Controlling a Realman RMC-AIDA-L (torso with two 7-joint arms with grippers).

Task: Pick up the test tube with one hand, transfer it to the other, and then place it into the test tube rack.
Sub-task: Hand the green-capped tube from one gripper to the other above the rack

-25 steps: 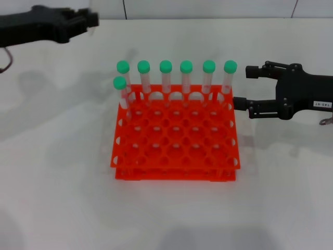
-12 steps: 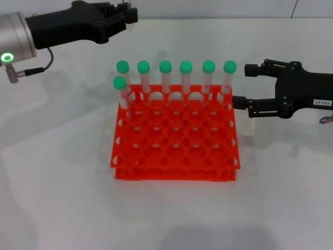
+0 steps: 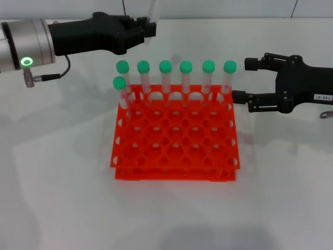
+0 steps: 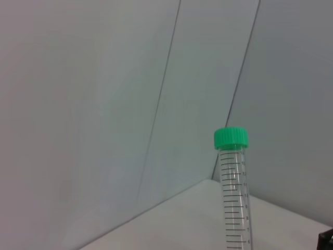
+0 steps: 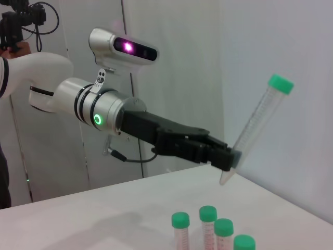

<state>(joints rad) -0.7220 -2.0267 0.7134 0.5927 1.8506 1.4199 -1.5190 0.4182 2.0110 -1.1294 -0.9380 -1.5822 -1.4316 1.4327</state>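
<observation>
carrying the test tube [image 5: 254,127] in from the far left, the left tool [image 3: 147,27] now reaches over the back of the bench [image 3: 62,198], much nearer the middle than half a second ago, when its tip sat above the rack's left rear corner. pinching the tube near its lower end, cap up, tube leaning up and away from the fingers. seen in the left wrist view as a graduated clear tube with green cap [image 4: 231,138] against the wall. means, most likely, pick-up finished and hand-over approaching.

waiting at the right edge of the test tube rack [image 3: 176,151], the right tool [image 3: 244,80] sits almost where it was, fingers spread, one tip just beside the rack's rear right corner, well apart from the carried tube. hand-over not yet begun; a wide gap between the two tools left to close.

standing between the tools: six capped tubes [image 3: 165,78] in the rack's back row and a seventh [image 3: 120,92] one row nearer, at the left. green caps rise close under the left tool, so any low sweep across risks knocking them. plenty of free holes in the rows nearer than the tubes.
</observation>
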